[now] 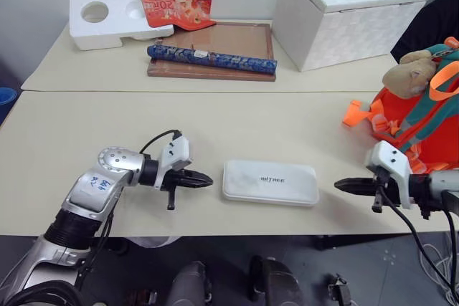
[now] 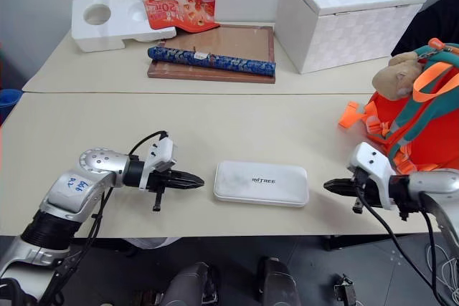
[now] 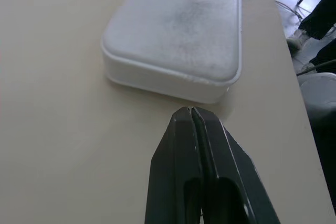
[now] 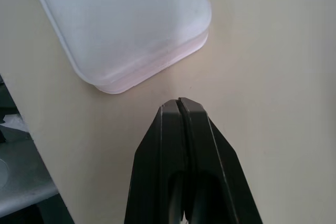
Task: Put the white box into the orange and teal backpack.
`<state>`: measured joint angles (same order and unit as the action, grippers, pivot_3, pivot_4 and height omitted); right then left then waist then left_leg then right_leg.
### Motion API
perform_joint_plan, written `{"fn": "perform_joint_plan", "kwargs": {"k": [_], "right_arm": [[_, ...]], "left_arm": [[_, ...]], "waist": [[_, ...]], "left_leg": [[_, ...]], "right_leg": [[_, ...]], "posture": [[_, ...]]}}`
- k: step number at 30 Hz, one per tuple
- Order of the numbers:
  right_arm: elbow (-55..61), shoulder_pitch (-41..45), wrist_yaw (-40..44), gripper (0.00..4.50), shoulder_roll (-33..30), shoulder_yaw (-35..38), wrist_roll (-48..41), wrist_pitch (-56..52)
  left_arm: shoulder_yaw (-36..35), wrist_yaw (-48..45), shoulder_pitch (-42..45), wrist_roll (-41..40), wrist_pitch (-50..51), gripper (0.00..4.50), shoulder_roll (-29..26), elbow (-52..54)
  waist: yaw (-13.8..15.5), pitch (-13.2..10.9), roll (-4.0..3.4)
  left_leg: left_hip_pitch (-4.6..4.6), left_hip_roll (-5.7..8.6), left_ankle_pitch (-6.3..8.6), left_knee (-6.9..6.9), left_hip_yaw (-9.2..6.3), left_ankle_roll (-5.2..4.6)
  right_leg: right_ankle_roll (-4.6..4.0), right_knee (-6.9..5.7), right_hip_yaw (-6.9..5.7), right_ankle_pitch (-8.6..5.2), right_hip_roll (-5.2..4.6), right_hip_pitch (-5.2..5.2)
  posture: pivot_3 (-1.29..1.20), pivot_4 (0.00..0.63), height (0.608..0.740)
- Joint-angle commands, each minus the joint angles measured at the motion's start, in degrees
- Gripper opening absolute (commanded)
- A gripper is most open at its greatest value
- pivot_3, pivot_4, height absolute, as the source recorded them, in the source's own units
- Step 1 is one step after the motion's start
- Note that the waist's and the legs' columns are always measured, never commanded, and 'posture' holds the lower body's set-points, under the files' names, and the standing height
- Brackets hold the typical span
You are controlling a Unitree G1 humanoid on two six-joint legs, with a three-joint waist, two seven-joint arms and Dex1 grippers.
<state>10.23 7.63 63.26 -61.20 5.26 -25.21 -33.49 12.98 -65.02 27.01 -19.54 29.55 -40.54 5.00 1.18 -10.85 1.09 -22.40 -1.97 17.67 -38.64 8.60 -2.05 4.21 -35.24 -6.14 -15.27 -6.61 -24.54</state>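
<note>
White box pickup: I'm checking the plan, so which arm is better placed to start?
Neither clearly. The left gripper and right gripper both sit shut, apart from opposite ends of the white box; likely a two-arm squeeze.

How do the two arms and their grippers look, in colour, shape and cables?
Both arms are silver-grey metal with white wrist housings and looping black cables. The left arm's shell carries blue handwritten marks. The left gripper and right gripper have glossy black jaws tapering to points.
</note>
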Motion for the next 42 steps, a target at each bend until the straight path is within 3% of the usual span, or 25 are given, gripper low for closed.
{"fn": "perform_joint_plan", "kwargs": {"k": [1,14,20,23,27,33,37,42], "right_arm": [[-0.7,3.4,0.4,0.0,1.6,-3.2,2.0,1.2],[-7.3,11.3,1.4,0.0,5.2,-8.7,7.8,4.9],[-9.0,12.7,2.0,0.0,5.7,-8.9,9.4,6.4],[-9.6,12.7,2.4,0.0,5.4,-8.4,9.9,7.3],[-10.3,12.4,2.6,0.0,5.1,-8.0,10.7,8.7],[-10.3,11.5,3.2,0.0,5.4,-7.9,10.7,10.0],[-10.1,11.1,3.8,0.0,5.6,-8.2,10.7,10.7],[-10.0,11.2,3.4,0.0,6.6,-8.5,11.0,10.9]], "left_arm": [[1.2,0.0,2.2,1.5,-0.4,0.04,1.2,0.0],[4.4,1.9,2.7,6.0,-2.3,0.04,7.2,-2.0],[-0.5,1.4,3.3,2.9,4.8,0.04,4.5,-3.0],[-4.9,0.4,4.5,-3.6,19.2,0.66,2.0,-4.3],[-9.3,1.4,5.0,-13.2,39.9,1.89,0.9,-2.3],[-16.6,11.2,8.9,-17.1,59.6,3.75,9.3,-7.3],[-19.0,17.3,10.6,-17.4,62.9,3.75,15.2,-10.7],[-17.2,23.9,11.1,-15.4,62.9,3.75,21.4,-12.5]], "waist": [[0.0,0.0,0.0],[0.0,0.0,-0.01],[0.0,0.0,-0.01],[-0.1,0.0,0.0],[-0.6,0.0,0.0],[-0.3,0.0,0.0],[-0.5,0.0,0.0],[-0.4,0.0,0.0]], "left_leg": [[0.0,-0.03,0.02,-0.08,-0.01,0.01],[-0.1,-0.05,0.09,-0.43,-0.05,-0.03],[-0.11,-0.13,0.11,-0.42,-0.08,0.03],[-0.1,-0.13,0.1,-0.43,-0.08,0.03],[-0.1,-0.13,0.1,-0.43,-0.08,0.03],[-0.1,0.05,0.04,-0.46,-0.13,-0.04],[-0.06,0.08,0.04,-0.46,-0.12,-0.01],[-0.02,0.08,0.02,-0.46,-0.12,0.05]], "right_leg": [[0.0,-0.05,0.01,0.0,-0.01,0.0],[-0.06,-0.29,0.01,-0.03,-0.04,-0.02],[-0.09,-0.3,-0.01,-0.05,0.0,-0.04],[-0.09,-0.32,-0.02,-0.05,0.01,-0.03],[-0.05,-0.35,-0.03,-0.07,0.04,-0.02],[0.02,-0.44,-0.01,-0.1,0.08,0.01],[0.04,-0.48,0.03,-0.1,0.03,0.02],[0.03,-0.48,0.04,-0.1,-0.03,0.05]], "posture": [[0.0,0.15,0.74],[0.0,0.15,0.74],[0.0,0.15,0.74],[0.0,0.15,0.74],[0.0,0.15,0.74],[0.0,0.15,0.74],[0.0,0.15,0.74],[0.0,0.15,0.74]]}}
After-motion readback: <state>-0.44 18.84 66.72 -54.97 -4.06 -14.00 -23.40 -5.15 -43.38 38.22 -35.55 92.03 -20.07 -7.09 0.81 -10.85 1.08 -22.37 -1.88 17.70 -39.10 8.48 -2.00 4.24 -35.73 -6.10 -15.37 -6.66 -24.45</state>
